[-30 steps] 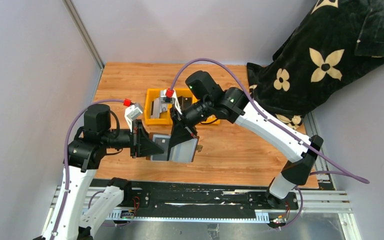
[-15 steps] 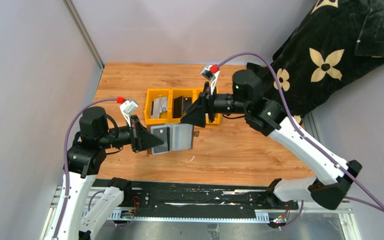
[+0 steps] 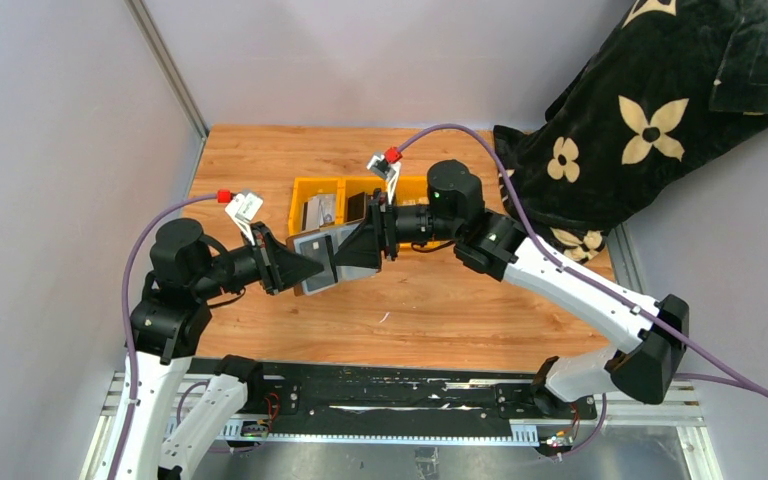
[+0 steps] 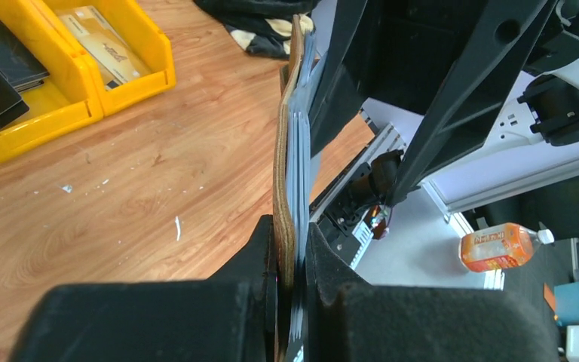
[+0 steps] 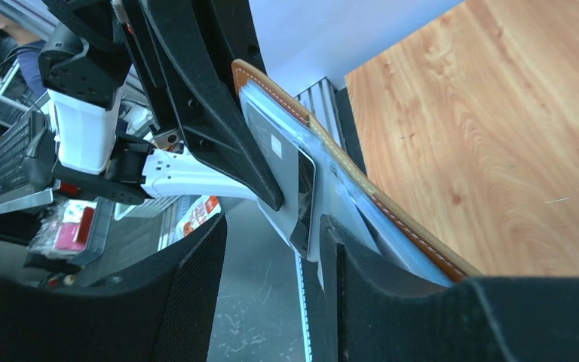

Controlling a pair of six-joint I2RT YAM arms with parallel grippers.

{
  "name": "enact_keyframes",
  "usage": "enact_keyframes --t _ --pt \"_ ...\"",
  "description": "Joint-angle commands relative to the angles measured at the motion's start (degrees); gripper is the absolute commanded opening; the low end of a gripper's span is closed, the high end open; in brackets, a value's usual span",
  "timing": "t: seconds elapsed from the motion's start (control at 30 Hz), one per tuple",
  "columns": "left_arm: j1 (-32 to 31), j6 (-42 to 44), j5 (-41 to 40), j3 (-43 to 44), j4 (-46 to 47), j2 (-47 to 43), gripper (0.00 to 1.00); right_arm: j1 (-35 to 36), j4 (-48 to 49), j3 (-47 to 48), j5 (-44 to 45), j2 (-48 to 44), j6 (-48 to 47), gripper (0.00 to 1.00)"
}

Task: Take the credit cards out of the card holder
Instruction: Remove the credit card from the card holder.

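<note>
Above the surface [image 3: 460, 310], the left gripper [image 4: 290, 226] is clamped on the card holder [image 4: 285, 151], which its wrist view sees edge-on. The right wrist view shows a grey credit card [image 5: 299, 188] in the holder's pocket, between the right gripper's [image 5: 273, 226] parted fingers.

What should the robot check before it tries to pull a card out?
1. The left end effector is clamped on the card holder, which is held with its open face up: ok.
2. The right end effector has its jaws apart, ready to close: ok.
3. There is a card to take, a grey card showing in the holder's pocket: ok.
4. The card's end lies between the right fingers: ok, it looks so in the right wrist view.
5. Only the card would be pinched, not the holder's flap as well: cannot tell.
6. The yellow bins are nearby to drop it in, with cards already lying in them: ok.
</note>
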Motion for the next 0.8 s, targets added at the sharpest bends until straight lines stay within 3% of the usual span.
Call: enact_keyframes --t 0.0,0.37,0.47,0.77 --pt "-0.1 -1.1 1.3 1.2 3.3 -0.3 0.00 1.1 3.6 -1.0 -2.0 0.4 1.7 0.52" --pt "-0.1 -5.8 6.6 0.9 8.9 -1.3 0.00 1.4 2.2 -1.1 1.1 2.3 2.0 0.50" --pt "-0.1 -6.5 8.6 0.9 9.9 -1.7 0.03 1.9 3.7 -0.5 1.4 3.0 2.8 0.45" --pt "-0.1 -9.9 16.4 -0.2 13.6 -2.2 0.22 2.3 14.1 -0.6 -3.4 4.9 9.9 0.27"
